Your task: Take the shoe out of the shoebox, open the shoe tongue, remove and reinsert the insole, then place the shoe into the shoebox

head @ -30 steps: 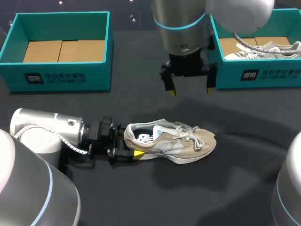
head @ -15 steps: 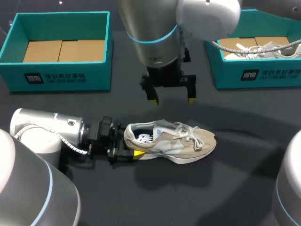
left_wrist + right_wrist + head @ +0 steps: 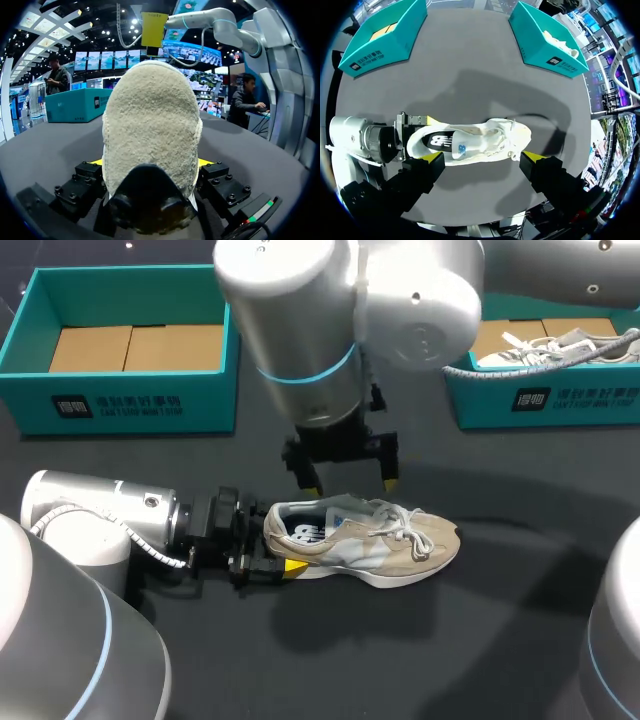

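One shoe (image 3: 360, 540) to deal with: out of the box, standing on its sole in the middle of the table (image 3: 480, 640), toe toward the right box (image 3: 560, 405). Clamped at the heel by the left gripper (image 3: 278, 550), closed on it from both sides and lying low along the table. Hovering just above the collar and laces, the right gripper (image 3: 351, 483), spread wide and holding nothing.

Looks like the tongue-opening step, not yet begun. To do it well: come down with one fingertip inside the collar, behind the tongue, and draw toward the toe (tied laces, by the look, so little give to expect); keep the heel grip firm against tipping or sliding. Avoid snagging the lace loops.

Plenty of bare table ahead of the toe and on the near side. Behind, the left box (image 3: 130, 405) and right box, both well apart from the shoe; second shoe (image 3: 570, 345) in the right one, only a cardboard floor showing in the left. Tightest spot at the heel, beside the left gripper: stay toward the tongue.
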Robot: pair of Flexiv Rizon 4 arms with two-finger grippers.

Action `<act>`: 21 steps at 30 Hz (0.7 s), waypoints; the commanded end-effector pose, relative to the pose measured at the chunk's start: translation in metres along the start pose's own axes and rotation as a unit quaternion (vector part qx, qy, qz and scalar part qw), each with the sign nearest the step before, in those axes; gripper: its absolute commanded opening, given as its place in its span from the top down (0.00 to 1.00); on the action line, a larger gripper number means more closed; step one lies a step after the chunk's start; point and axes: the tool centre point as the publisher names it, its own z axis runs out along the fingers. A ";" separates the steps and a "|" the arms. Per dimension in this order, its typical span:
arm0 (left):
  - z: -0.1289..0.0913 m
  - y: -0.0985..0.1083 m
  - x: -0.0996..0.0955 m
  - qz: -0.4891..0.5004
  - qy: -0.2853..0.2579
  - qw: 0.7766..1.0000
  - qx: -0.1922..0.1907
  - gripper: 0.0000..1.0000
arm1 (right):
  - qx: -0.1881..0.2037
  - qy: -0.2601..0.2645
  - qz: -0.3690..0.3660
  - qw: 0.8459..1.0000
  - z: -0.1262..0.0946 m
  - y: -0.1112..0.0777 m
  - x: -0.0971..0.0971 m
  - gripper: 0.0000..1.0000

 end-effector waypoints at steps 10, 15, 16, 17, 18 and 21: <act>0.000 0.001 0.001 0.000 -0.001 1.000 -0.001 1.00 | -0.009 -0.085 0.127 0.988 0.026 -0.010 0.026 0.00; 0.000 0.001 0.001 0.000 -0.001 1.000 -0.001 1.00 | -0.009 -0.098 0.135 0.986 0.034 -0.011 0.027 0.00; 0.000 0.001 0.001 0.000 -0.001 1.000 -0.001 1.00 | -0.010 -0.101 0.135 0.986 0.036 -0.011 0.027 0.00; 0.000 0.001 0.001 0.000 -0.001 1.000 -0.001 1.00 | -0.011 -0.104 0.136 0.985 0.037 -0.010 0.027 0.00; 0.000 0.001 0.001 0.000 -0.001 1.000 -0.001 1.00 | -0.011 -0.108 0.138 0.985 0.038 -0.010 0.027 0.00; 0.000 0.001 0.001 0.000 -0.001 1.000 -0.001 1.00 | -0.012 -0.118 0.143 0.983 0.043 -0.010 0.026 0.00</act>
